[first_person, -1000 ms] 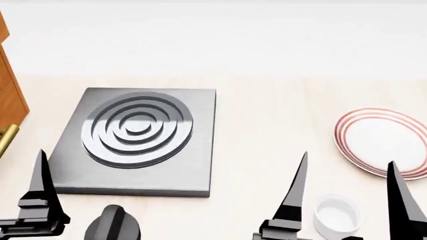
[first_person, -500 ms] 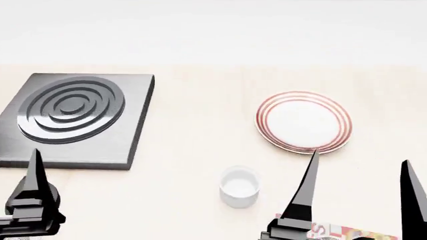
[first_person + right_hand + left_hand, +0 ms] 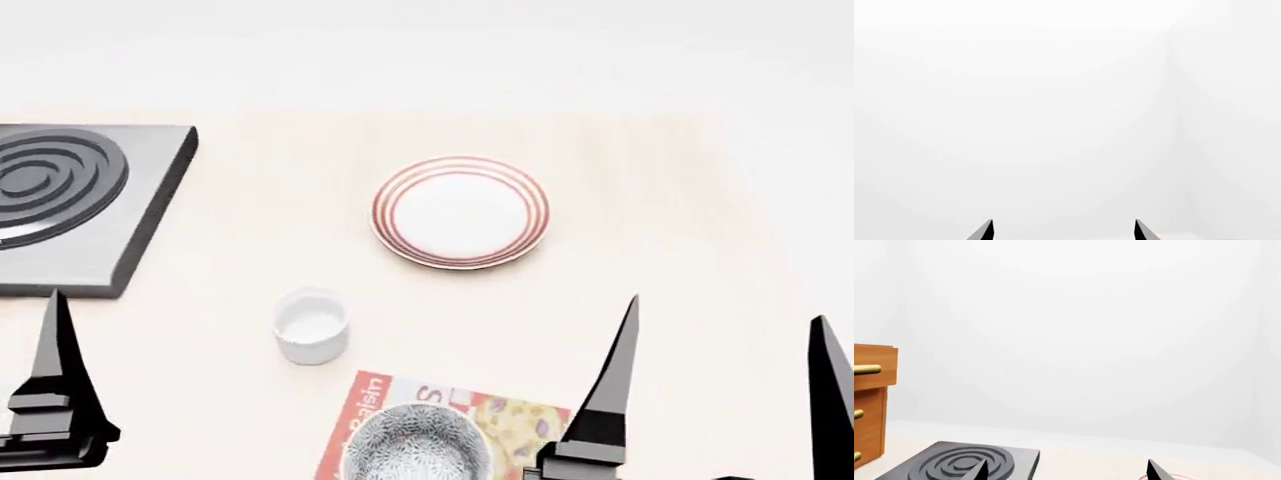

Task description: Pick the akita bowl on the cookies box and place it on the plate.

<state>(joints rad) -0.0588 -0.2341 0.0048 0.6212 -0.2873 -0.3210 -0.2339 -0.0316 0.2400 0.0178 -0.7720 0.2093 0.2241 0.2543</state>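
"Raisin" lettering on red cookies box (image 3: 501,420) edge

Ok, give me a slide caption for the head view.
Speckled bowl sits on the cookie box; ringed plate waits empty beyond, both grippers open.

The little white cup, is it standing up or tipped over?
Standing up. In the head view the white cup sits on its base with its round opening facing upward.

glossy plate (image 3: 461,212), matt grey hob (image 3: 80,205), pale wood table (image 3: 667,250).
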